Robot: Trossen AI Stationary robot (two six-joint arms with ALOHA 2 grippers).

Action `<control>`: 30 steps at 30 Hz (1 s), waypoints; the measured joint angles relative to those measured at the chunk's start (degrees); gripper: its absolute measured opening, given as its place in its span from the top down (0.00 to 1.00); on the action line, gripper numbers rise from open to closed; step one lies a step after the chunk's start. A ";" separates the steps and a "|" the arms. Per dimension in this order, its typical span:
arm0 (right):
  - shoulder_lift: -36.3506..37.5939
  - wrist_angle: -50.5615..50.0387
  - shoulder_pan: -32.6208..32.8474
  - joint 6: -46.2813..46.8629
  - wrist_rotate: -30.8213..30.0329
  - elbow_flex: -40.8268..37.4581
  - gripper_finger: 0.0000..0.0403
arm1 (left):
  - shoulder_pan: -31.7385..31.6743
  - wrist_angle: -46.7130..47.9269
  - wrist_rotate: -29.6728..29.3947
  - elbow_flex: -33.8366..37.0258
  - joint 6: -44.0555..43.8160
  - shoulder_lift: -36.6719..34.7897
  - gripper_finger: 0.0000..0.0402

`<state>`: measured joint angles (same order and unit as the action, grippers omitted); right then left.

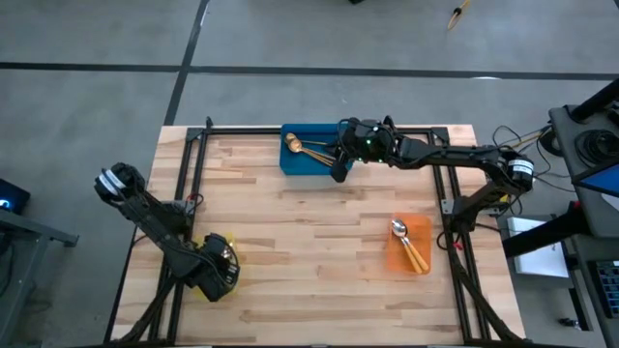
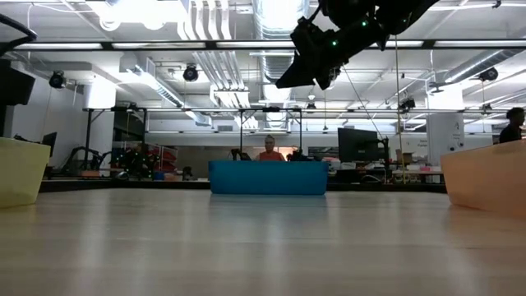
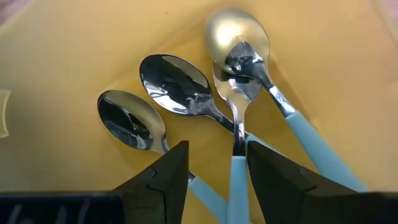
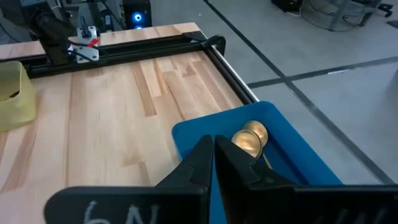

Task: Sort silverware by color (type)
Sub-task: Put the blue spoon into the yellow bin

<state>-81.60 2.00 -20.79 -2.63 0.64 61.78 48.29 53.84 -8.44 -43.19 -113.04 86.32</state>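
Note:
My left gripper (image 3: 214,180) is open, low inside the yellow bin (image 1: 224,253) at the table's near left. Several silver spoons with light-blue handles (image 3: 177,87) lie on the bin's floor. One blue handle (image 3: 238,180) runs between the left fingers. My right gripper (image 4: 214,158) is shut and holds nothing. It hangs well above the table (image 2: 316,57) at the near right corner of the blue bin (image 1: 308,159). Gold spoons (image 4: 249,140) lie in that bin. Spoons with orange handles (image 1: 411,249) lie in the orange bin (image 1: 392,259).
The three bins stand apart on the wooden table: blue at the far middle, orange at the near right, yellow at the near left. Bare wood (image 1: 309,242) lies between them. A black frame rail (image 1: 387,129) runs along the far edge. A person (image 2: 269,150) sits beyond the table.

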 joint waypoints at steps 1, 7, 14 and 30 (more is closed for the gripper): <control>0.00 -0.06 0.02 0.12 -0.02 0.00 0.98 | 0.00 0.00 -0.08 -0.08 0.11 0.32 0.64; 0.00 -2.28 0.02 0.55 -0.02 -0.02 0.98 | 0.00 -0.29 -0.21 -0.07 0.25 0.42 0.64; 0.00 -3.55 0.02 1.57 -0.02 -0.02 0.98 | 0.21 -2.26 -0.28 -0.05 1.08 0.49 0.64; 0.00 -3.48 0.02 1.31 -0.04 -0.02 0.98 | 0.39 -5.06 -0.16 -0.03 1.56 0.55 0.68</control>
<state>-81.60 -1.48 -20.78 -1.32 0.60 61.76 48.69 48.79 -8.60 -43.22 -111.48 86.87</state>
